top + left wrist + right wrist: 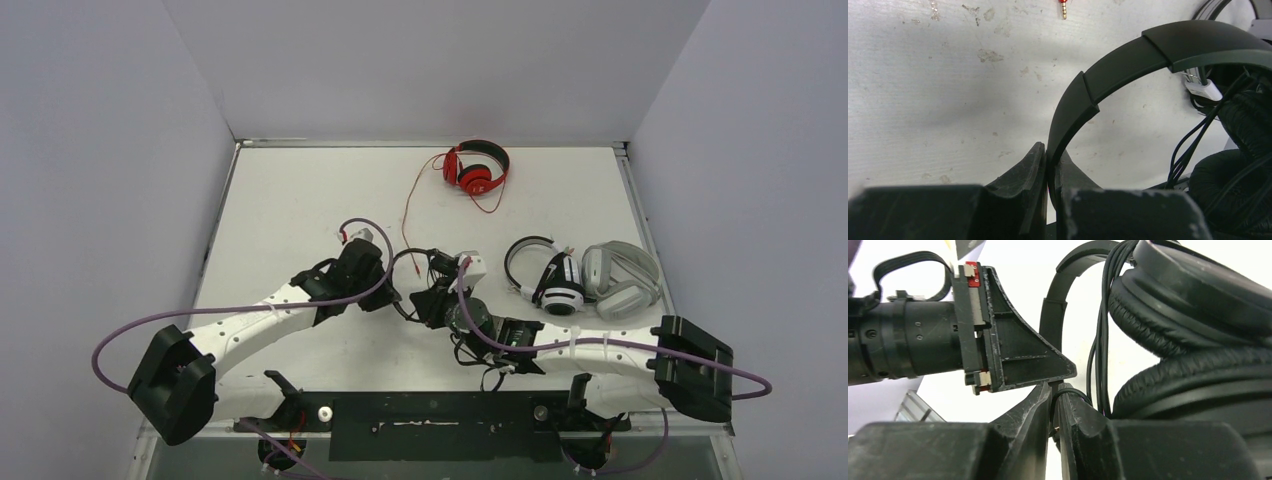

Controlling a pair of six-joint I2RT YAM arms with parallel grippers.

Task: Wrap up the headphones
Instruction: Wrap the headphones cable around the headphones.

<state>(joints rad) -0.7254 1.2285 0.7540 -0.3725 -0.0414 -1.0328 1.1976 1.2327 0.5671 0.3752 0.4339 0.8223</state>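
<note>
Above the table (290, 200), black headphones (1198, 305): headband (1118, 70) in left jaws, thin cable (1098, 355) between narrow right jaws

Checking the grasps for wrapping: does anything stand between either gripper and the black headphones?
Nothing visible does. The left gripper is shut directly on the headband of the black headphones. The right gripper, close beside it, appears to pinch their cable.

A white counter (300, 200), scuffed and speckled with small brownish stains (988, 55), sits boxed in by plain grey walls (100, 150) on three sides, with a black mounting plate (440, 425) along its near edge.
</note>
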